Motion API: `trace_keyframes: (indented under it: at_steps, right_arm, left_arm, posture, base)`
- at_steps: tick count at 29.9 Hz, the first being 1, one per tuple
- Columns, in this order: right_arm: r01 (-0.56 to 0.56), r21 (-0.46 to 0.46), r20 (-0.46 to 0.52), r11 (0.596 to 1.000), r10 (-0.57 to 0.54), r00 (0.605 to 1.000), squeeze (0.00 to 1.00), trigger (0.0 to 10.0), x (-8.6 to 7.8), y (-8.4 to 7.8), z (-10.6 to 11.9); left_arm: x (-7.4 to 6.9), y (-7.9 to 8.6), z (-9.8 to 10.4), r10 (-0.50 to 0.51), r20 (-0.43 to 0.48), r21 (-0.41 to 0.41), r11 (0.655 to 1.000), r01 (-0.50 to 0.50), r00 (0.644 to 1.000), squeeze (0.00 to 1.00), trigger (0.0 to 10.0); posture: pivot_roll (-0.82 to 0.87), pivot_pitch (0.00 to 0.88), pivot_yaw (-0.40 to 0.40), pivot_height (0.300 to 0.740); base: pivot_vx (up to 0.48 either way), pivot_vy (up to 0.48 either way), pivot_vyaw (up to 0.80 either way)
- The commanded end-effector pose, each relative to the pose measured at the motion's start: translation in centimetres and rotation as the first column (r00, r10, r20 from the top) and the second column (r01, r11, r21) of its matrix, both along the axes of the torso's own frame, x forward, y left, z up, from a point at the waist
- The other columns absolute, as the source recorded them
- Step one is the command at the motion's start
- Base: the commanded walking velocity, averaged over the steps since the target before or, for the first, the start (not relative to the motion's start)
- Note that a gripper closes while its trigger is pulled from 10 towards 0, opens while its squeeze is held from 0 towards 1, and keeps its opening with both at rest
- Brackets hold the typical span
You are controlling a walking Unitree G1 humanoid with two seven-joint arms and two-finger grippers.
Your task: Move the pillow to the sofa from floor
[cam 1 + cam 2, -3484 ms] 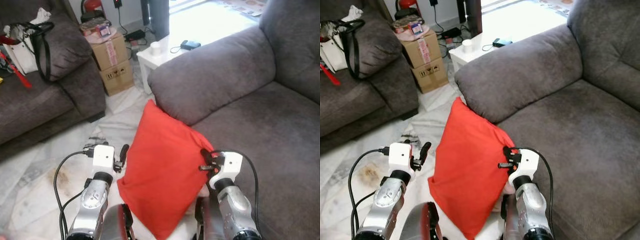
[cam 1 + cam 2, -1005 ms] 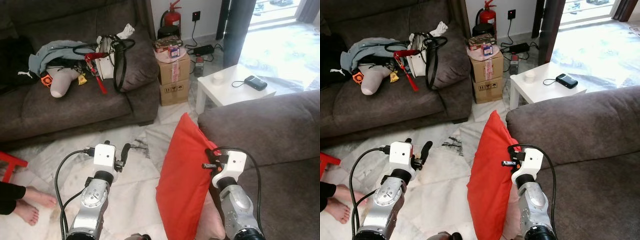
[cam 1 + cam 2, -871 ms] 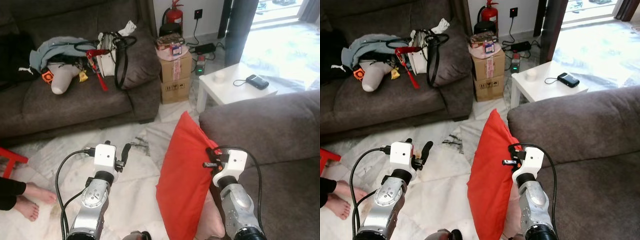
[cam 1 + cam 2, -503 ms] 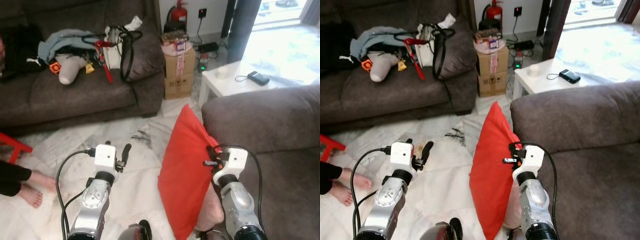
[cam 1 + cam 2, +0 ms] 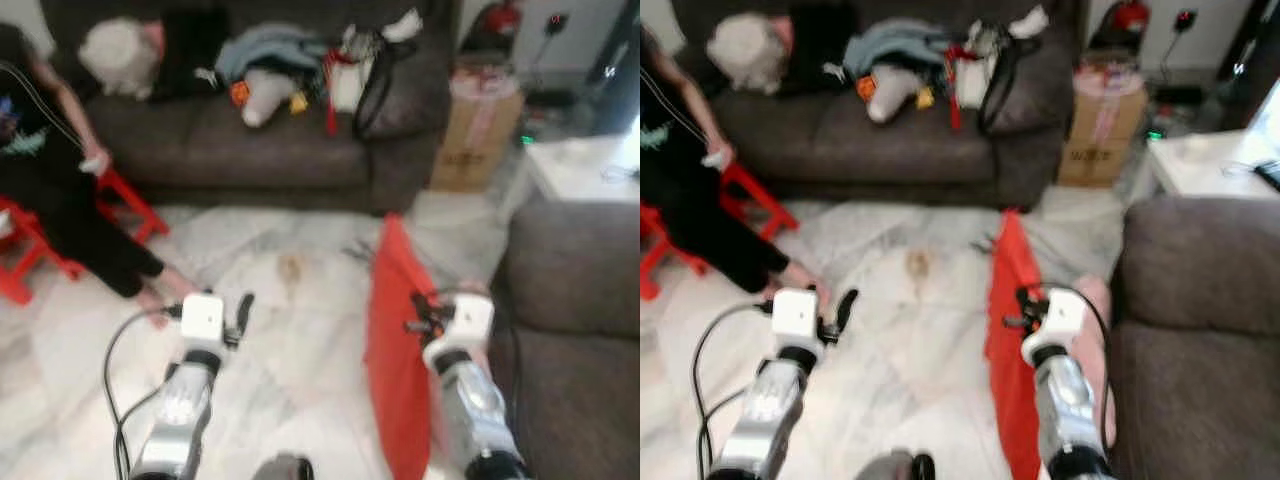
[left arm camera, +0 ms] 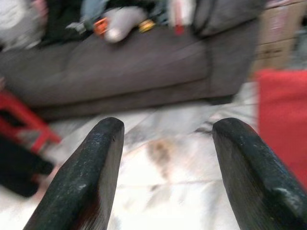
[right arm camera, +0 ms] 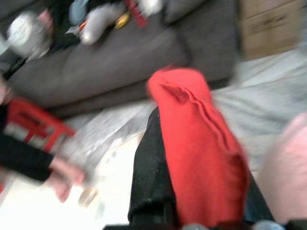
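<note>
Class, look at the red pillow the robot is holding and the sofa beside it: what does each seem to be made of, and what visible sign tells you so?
The red pillow looks like soft matte woven cloth: it creases and folds where the right gripper pinches it. The sofa appears upholstered in a dull grey-brown fabric, possibly suede-like or microfibre; its padded, rounded arm shows no shine. Blur leaves the weave uncertain.

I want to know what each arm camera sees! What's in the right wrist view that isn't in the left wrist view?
The right wrist view alone looks along the right claw, shut on the red pillow, with something pink beside it.

The left wrist view alone looks between the open left claw's fingers at a brownish floor stain.

Both share the dark sofa with its clutter, the red stool and the pale floor.
</note>
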State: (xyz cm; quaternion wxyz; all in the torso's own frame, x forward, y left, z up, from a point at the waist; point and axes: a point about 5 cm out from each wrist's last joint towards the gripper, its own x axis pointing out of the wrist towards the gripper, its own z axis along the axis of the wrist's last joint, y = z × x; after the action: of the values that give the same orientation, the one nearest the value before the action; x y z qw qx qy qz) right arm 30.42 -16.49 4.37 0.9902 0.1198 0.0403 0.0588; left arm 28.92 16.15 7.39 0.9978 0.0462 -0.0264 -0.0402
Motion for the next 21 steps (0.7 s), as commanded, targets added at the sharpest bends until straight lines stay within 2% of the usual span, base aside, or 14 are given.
trace_keyframes:
  at_steps: [1,6,21]
  right_arm:
    - [0.013,-0.013,0.091,1.0,-0.012,0.996,0.0,10.0,0.46,-0.46,1.5]
    - [0.015,-0.012,0.091,1.0,-0.014,0.996,0.0,10.0,0.46,-0.5,1.51]
    - [0.026,-0.015,0.096,1.0,-0.025,0.995,0.0,10.0,0.61,-0.82,1.69]
  left_arm:
    - [-0.21,-0.33,-0.24,-0.003,-0.009,-0.016,1.0,0.003,1.0,0.0,10.0]
    - [-0.15,-0.31,-0.27,0.002,-0.013,-0.027,1.0,-0.002,1.0,0.0,10.0]
    - [-0.11,-0.36,-0.3,0.0,-0.016,-0.03,1.0,0.0,1.0,0.0,10.0]
  posture:
    - [-0.06,0.107,0.087,0.74]
    - [-0.06,0.108,0.086,0.74]
    - [-0.07,0.105,0.085,0.74]
  base:
    - [0.0,0.0,0.0]
    - [0.0,0.0,0.0]
    - [0.0,0.303,0.0]
